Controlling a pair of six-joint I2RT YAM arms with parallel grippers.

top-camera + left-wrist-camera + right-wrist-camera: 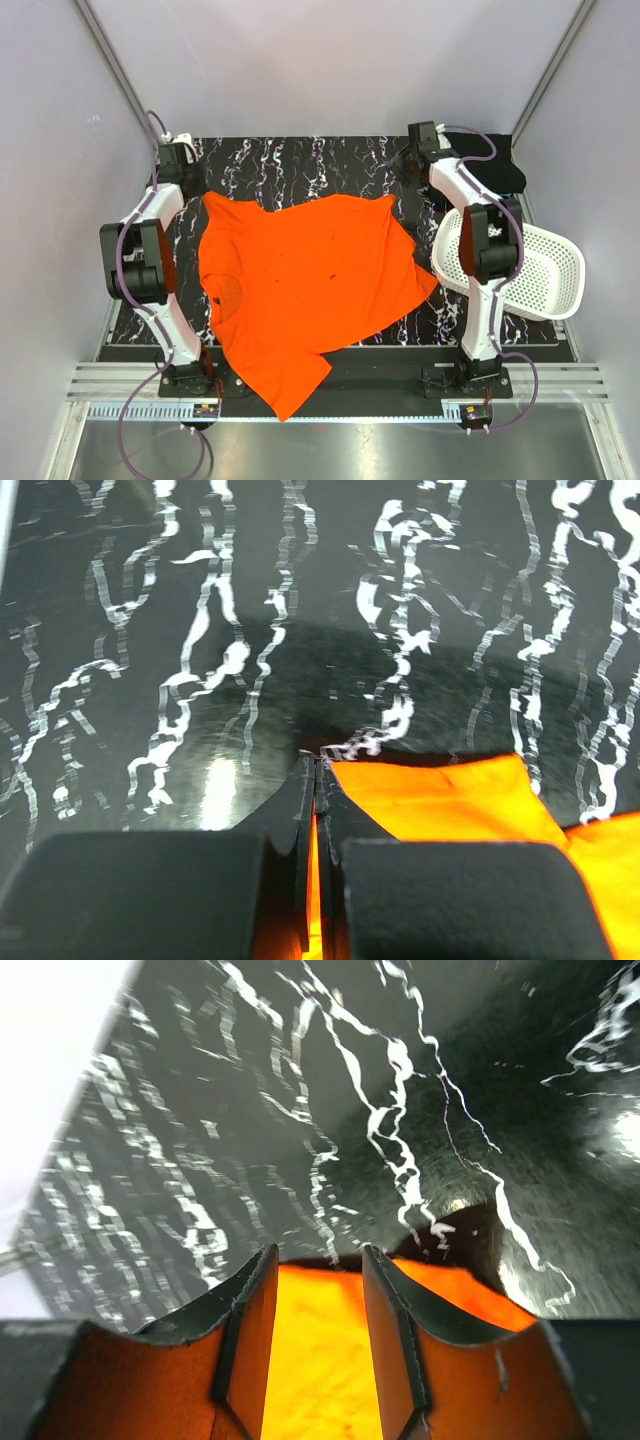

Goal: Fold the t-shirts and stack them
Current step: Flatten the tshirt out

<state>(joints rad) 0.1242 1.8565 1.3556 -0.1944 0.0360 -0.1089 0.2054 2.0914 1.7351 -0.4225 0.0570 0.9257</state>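
Pinching one orange shirt (310, 280): left gripper (316, 775) | right gripper (318, 1260) spread over it | one black shirt (497, 165) far right | one white basket (562, 270)

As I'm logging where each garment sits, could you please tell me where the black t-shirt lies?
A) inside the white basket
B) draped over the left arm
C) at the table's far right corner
C: the black t-shirt lies folded at the far right corner, beyond the white basket, not in it.
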